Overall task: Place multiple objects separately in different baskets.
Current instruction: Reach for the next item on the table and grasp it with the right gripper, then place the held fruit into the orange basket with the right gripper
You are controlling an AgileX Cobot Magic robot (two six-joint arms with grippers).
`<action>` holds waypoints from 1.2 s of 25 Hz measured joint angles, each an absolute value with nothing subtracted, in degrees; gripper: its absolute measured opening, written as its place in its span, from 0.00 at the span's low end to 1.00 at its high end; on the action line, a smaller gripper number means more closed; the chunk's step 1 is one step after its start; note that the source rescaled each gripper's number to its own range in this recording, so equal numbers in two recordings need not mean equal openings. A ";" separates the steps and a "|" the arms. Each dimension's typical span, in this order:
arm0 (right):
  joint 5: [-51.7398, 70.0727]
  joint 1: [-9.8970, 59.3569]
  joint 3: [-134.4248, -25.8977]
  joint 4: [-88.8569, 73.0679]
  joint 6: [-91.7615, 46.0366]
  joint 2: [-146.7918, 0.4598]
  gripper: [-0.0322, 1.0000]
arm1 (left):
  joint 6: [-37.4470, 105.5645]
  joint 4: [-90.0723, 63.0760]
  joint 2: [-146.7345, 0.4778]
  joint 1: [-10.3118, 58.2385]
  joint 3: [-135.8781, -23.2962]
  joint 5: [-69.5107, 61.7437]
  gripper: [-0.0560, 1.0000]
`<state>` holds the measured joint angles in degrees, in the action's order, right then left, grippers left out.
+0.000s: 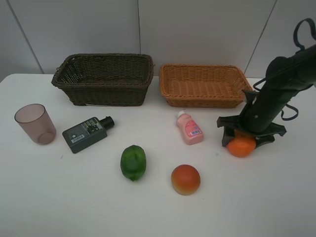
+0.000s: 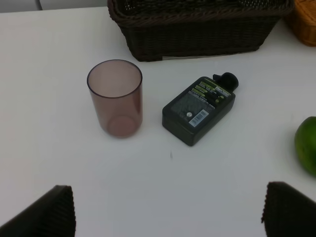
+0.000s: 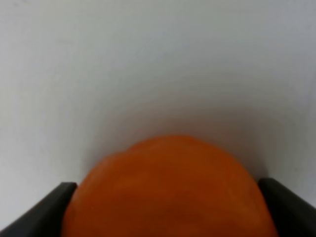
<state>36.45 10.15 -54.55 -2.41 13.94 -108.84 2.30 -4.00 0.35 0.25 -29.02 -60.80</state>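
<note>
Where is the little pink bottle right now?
In the high view the pink bottle lies right of the middle, just in front of the tan basket, with the tangerine to its right.

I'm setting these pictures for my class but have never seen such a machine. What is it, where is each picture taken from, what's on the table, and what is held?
This is a robot with two arms, each ending in a two-fingered gripper. The wide picture comes from a camera mounted high; the other two come from a camera on each wrist. On the white table are a mauve cup, a flat dark-green bottle, a lime-like fruit, a red-orange fruit, a pink bottle and a tangerine. Behind them stand a dark-brown basket and an orange-tan basket. The right gripper has its fingers against both sides of the tangerine, which rests on the table. The left gripper is open and holds nothing.
</note>
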 joint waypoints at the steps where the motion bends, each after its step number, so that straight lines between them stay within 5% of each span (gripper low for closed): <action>1: 36.45 10.15 -54.55 -2.40 13.94 -108.84 0.51 | 2.30 -4.00 0.35 0.25 -29.02 -60.80 0.98; 17: 39.59 10.15 -55.73 -2.42 13.87 -108.25 0.51 | 2.30 -4.00 0.35 0.25 -29.02 -60.80 0.98; 30: 60.16 14.75 -79.53 4.58 13.71 -106.12 0.51 | 2.30 -4.00 0.35 0.25 -29.02 -60.80 0.98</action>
